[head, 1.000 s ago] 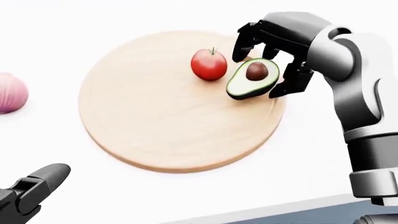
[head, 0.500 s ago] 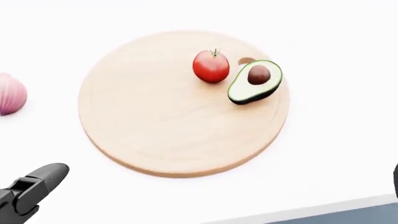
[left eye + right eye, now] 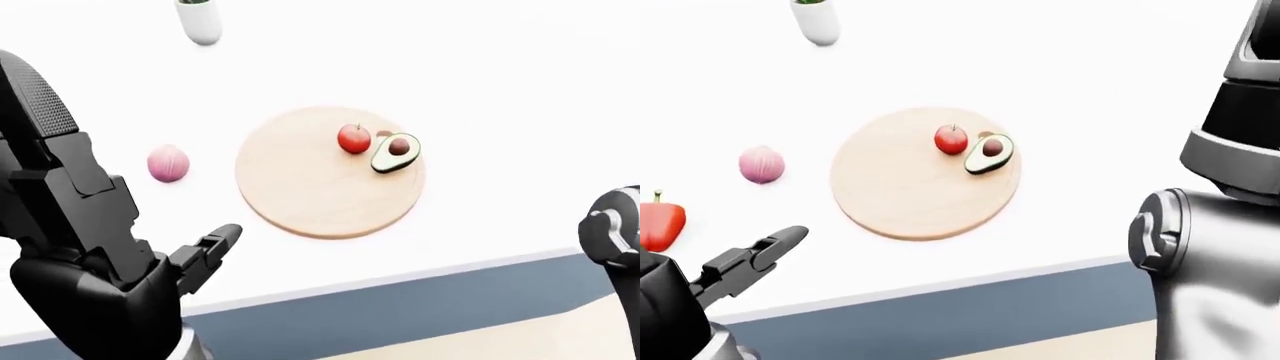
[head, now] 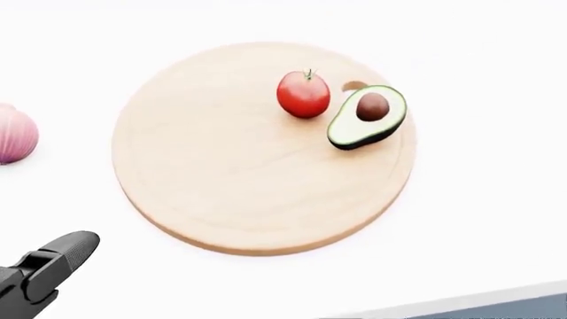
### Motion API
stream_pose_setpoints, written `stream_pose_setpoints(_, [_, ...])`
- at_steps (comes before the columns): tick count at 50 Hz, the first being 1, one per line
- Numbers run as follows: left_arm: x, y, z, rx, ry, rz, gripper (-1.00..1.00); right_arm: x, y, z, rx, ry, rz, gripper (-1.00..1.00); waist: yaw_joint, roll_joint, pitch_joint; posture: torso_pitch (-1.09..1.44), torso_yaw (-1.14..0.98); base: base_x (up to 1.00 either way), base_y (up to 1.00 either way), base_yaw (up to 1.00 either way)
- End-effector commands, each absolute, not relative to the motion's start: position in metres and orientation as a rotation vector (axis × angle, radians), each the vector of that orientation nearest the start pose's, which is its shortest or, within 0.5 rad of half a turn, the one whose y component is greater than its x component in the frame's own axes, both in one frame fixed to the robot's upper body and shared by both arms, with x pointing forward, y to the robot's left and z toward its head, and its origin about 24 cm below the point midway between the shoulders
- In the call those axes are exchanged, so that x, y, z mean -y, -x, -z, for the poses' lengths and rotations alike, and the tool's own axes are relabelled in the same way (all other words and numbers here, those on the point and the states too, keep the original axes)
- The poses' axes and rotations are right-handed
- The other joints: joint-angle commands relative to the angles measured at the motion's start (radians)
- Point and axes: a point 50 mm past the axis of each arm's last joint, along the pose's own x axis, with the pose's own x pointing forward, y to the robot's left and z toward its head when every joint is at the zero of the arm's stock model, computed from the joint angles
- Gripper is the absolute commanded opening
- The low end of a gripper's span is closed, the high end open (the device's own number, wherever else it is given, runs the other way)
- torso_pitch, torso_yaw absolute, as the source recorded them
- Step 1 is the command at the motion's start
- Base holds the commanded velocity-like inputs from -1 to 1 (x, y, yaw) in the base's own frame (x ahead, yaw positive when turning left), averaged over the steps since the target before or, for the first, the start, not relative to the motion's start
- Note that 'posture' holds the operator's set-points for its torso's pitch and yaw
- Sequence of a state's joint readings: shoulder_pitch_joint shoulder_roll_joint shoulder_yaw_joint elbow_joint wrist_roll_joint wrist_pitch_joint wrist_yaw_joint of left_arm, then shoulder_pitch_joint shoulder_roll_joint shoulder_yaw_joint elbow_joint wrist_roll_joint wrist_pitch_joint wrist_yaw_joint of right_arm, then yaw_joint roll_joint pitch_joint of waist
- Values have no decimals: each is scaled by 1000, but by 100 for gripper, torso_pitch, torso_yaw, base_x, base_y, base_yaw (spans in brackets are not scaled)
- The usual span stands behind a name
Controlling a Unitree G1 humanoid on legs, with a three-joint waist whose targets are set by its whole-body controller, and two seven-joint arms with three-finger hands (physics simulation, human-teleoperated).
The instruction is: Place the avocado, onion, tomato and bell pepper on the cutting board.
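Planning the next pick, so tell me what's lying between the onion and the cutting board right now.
Nothing: in the left-eye view the stretch between the onion and the cutting board is bare white counter. The right-eye view shows the same gap.

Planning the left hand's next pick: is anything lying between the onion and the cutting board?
Nothing visible. Bare white counter separates the onion from the cutting board; the tomato and avocado half sit on its far right side.

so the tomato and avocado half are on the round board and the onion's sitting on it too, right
Not quite. The tomato and avocado half are on the round board, but the onion lies on the white counter left of it, clear of its rim, as the left-eye view shows.
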State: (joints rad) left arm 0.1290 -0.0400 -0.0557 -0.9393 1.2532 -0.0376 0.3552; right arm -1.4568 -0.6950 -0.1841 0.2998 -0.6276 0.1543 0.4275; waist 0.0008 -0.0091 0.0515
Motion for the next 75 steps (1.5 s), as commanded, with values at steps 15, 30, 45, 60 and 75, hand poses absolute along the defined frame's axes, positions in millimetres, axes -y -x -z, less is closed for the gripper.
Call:
stream_pose_setpoints(15, [-150,-143,-234,993,-1024,-825,100,243,-265,-461,798,991,460,100,1,-6,-14,0,0,0,0,0])
stream_pose_setpoints(30, [-154,-137,-268,1092,-1108,-894,100,248,-274,-454,757,997,455,100,-1,-7,-18,0,0,0,0,0])
stream_pose_setpoints(45, [-178,-133,-305,1117,-1180,-1035,100,248,-280,-451,737,998,446,100,-2,1,-12,0,0,0,0,0])
stream_pose_setpoints(60, [-200,-134,-330,1088,-1216,-1138,100,250,-283,-448,714,998,442,100,-4,11,-8,0,0,0,0,0])
stream_pose_setpoints(75, [-218,-131,-364,1122,-1272,-1221,100,249,-289,-441,692,1000,432,100,-8,19,-2,0,0,0,0,0])
